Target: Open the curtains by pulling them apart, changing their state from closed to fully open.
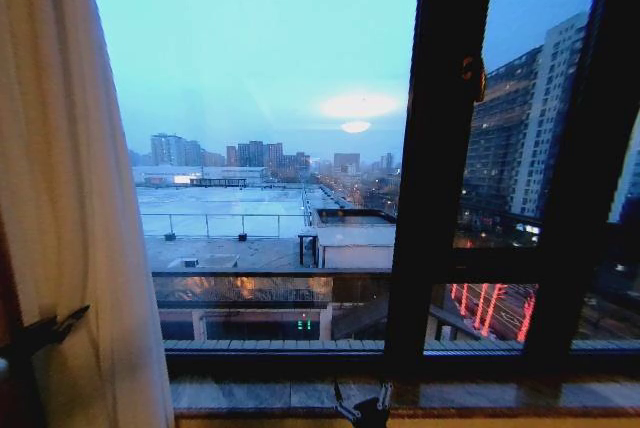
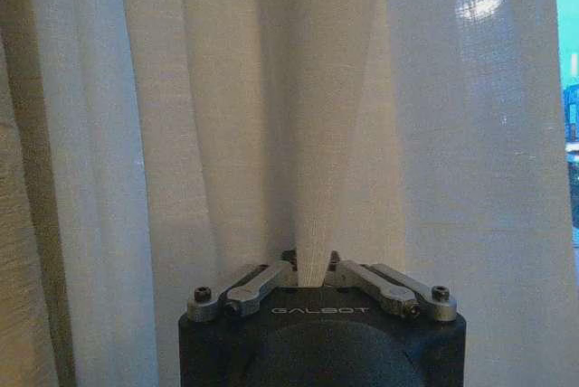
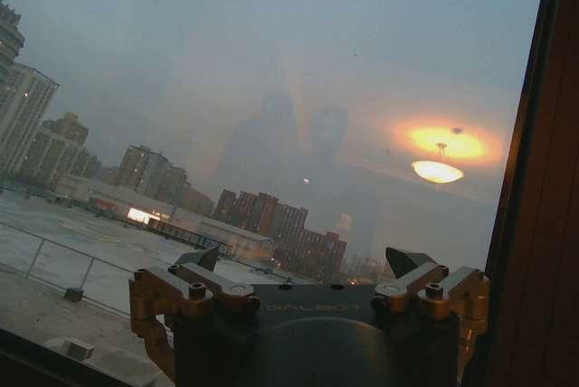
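Note:
A sheer white curtain hangs gathered at the left edge of the window, its folds running from top to bottom. My left gripper is shut on one narrow fold of this curtain, which fans out away from the fingers. In the head view the left gripper shows as a dark shape against the fabric at the lower left. My right gripper stands open in front of the bare window glass, holding nothing, and its dark tips rise at the bottom centre by the sill.
Dark window frame posts stand right of centre, with one close beside the right gripper. A stone sill runs along the bottom. A brownish drape hangs beyond the sheer fabric. Behind the glass lie rooftops and towers.

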`<state>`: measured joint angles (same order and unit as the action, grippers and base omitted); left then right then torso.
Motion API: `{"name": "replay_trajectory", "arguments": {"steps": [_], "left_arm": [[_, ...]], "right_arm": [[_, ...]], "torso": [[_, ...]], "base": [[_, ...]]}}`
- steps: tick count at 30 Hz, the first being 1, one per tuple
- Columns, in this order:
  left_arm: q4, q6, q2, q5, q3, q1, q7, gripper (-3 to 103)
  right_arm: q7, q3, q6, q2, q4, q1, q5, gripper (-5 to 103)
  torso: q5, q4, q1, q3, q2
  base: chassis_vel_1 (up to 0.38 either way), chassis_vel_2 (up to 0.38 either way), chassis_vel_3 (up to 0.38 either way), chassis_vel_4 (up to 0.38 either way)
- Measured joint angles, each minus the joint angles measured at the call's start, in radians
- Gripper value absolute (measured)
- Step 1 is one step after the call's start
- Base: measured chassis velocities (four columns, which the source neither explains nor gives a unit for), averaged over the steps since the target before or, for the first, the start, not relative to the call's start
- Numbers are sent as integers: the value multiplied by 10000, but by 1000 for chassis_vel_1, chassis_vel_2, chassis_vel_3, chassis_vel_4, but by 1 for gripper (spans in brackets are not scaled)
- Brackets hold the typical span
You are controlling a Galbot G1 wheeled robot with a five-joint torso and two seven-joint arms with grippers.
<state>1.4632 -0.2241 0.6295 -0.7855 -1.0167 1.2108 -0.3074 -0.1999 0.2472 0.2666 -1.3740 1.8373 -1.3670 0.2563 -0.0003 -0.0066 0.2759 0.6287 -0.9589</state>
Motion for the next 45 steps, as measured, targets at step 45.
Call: {"name": "replay_trajectory", "arguments": {"steps": [45], "left_arm": [[347, 427, 2818, 789, -32, -745, 493, 0]], "right_arm": [[-190, -129, -3, 0, 137, -118, -30, 100]], "torso": [[10, -5, -2, -2, 0]], "base": [[0, 0, 0, 0]]}}
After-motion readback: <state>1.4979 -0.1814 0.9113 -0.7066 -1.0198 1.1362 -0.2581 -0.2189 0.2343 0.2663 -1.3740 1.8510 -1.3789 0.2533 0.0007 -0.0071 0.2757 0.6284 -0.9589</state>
